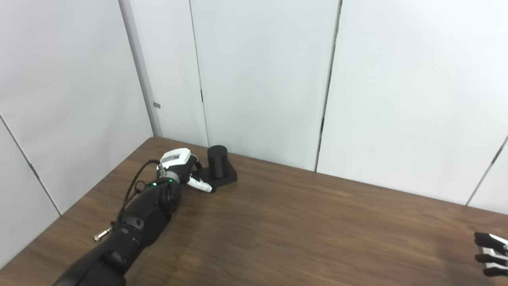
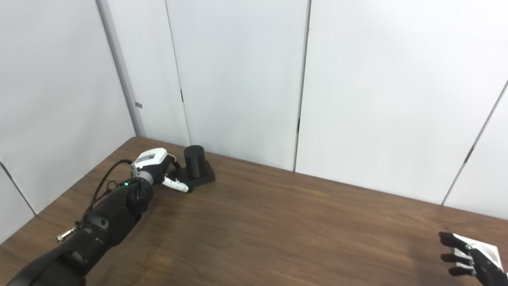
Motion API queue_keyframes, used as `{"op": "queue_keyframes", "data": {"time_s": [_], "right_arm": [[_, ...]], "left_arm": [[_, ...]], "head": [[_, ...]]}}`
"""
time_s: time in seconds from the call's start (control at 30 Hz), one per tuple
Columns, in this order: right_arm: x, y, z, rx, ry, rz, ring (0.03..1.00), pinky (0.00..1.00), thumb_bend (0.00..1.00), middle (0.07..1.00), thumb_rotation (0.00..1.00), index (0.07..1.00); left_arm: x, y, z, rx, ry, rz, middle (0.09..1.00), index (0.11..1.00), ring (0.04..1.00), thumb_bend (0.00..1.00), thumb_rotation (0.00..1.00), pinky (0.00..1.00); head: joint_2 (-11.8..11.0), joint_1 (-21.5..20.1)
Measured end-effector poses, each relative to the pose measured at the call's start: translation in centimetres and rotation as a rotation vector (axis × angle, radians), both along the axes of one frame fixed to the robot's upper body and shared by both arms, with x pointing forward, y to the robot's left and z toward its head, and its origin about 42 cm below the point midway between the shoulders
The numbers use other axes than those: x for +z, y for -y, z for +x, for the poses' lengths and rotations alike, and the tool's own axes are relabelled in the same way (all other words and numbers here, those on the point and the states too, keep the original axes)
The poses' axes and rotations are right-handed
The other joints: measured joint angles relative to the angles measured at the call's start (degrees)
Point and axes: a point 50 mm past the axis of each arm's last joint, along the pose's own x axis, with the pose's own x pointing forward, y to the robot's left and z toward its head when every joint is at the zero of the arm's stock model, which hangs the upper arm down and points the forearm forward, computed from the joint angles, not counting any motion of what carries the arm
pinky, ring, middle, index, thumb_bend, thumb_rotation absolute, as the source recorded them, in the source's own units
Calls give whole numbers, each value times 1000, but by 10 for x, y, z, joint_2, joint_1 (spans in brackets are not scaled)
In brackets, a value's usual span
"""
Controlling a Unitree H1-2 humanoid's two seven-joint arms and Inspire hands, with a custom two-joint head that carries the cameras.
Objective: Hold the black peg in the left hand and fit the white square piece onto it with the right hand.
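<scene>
Left hand: reaches to the table's far left corner; fingers touch the black peg's base, whether closed on it you cannot tell.
Right hand: near right edge, fingers spread over the white square piece, not gripping.
Handling: both parts look rigid and light; grip the peg's base, pinch the piece's edges.
Count: one peg, one piece.

Right hand cut off by the frame's lower right corner, dark fingers alone showing; flat white square piece beneath it partly covered. Left hand hides the near side of the black cylindrical peg's base; its grip is indistinct.
</scene>
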Motion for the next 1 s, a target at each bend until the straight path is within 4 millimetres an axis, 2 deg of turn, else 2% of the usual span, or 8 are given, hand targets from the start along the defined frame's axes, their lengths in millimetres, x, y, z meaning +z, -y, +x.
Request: {"op": "queue_keyframes", "data": {"time_s": [0.1,0.17,0.2,0.23,0.3,0.6,0.83,1.0], "right_arm": [[1,0,0,-3,2,5,680,570,618,788,0,769],[1,0,0,-4,0,6,685,578,612,791,0,771],[2,0,0,-5,0,6,685,580,612,790,0,770],[2,0,0,-5,1,6,685,582,612,791,0,770],[2,0,0,-5,1,6,686,586,608,792,0,771],[2,0,0,-5,2,5,670,573,610,779,0,764],[3,0,1,-3,4,5,662,565,615,767,0,756],[3,0,1,-4,6,2,673,581,617,769,0,757]], "left_arm": [[0,-1,0,1,2,-12,835,554,889,875,275,740],[0,-2,0,0,-5,-10,847,534,897,890,207,716],[1,-2,0,1,-10,-12,848,510,907,711,139,735],[2,-1,1,0,-15,-15,844,497,906,619,104,743],[4,-2,2,-6,-23,-22,834,486,893,542,74,743],[3,6,-2,-108,-15,21,826,482,847,524,59,712],[-6,47,-18,-334,93,21,842,482,884,524,59,815],[-10,78,-30,-488,140,4,859,484,896,524,61,786]], "head": [[0,1],[1,1],[1,2],[1,2],[1,0],[3,-2],[6,-10],[7,-11]]}}
